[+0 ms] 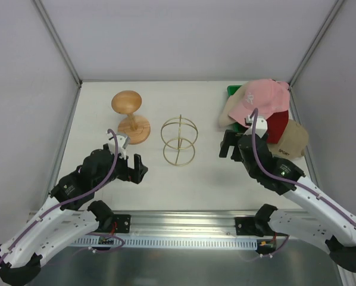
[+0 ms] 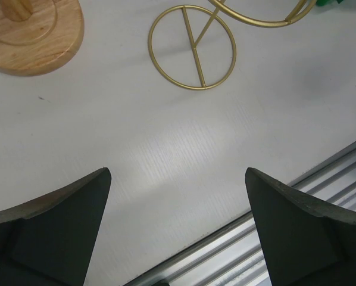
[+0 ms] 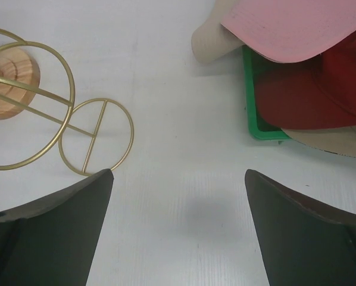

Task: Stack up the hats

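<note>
The hats lie in a pile at the far right over a green tray (image 1: 233, 90). A pink cap (image 1: 258, 95) is on top, a red cap (image 1: 277, 125) below it, a tan cap (image 1: 291, 142) at the near right, and a cream hat (image 1: 227, 114) pokes out at the left. No black hat shows. In the right wrist view I see the pink cap (image 3: 297, 27), the red cap (image 3: 309, 95), the tan cap (image 3: 327, 142) and the cream hat (image 3: 209, 43). My right gripper (image 1: 229, 146) (image 3: 178, 226) is open and empty, just left of the pile. My left gripper (image 1: 137, 167) (image 2: 178, 226) is open and empty over bare table.
A mushroom-shaped wooden stand (image 1: 129, 113) (image 2: 35, 36) stands at the far left. A gold wire globe stand (image 1: 178, 140) (image 2: 193, 47) (image 3: 94, 137) stands in the middle between my grippers. A metal rail (image 1: 184, 221) (image 2: 321, 179) runs along the near table edge. Walls close in both sides.
</note>
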`<action>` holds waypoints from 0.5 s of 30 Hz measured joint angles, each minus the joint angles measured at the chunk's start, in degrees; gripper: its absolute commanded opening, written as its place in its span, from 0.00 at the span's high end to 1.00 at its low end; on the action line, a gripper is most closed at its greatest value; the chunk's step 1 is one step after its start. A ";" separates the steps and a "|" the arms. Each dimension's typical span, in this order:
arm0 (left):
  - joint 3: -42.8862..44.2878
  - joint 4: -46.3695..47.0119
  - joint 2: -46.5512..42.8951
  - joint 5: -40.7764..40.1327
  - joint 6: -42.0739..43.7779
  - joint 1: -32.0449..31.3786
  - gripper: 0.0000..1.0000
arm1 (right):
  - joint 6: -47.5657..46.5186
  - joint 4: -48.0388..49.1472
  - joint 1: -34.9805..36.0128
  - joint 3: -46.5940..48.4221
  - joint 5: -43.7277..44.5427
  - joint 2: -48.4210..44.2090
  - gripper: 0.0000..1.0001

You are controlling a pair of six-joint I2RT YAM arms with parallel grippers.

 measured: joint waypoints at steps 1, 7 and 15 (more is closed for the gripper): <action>0.00 0.00 0.00 0.00 0.00 0.00 0.01 | 0.00 -0.04 0.00 0.00 0.00 0.13 0.01; -0.02 0.02 0.00 -0.02 0.00 0.00 0.01 | 0.24 -2.01 0.00 1.60 -0.04 1.70 0.00; 0.00 0.11 0.00 -0.02 0.00 0.00 0.01 | 1.05 -3.19 -4.02 4.26 -4.90 4.17 0.01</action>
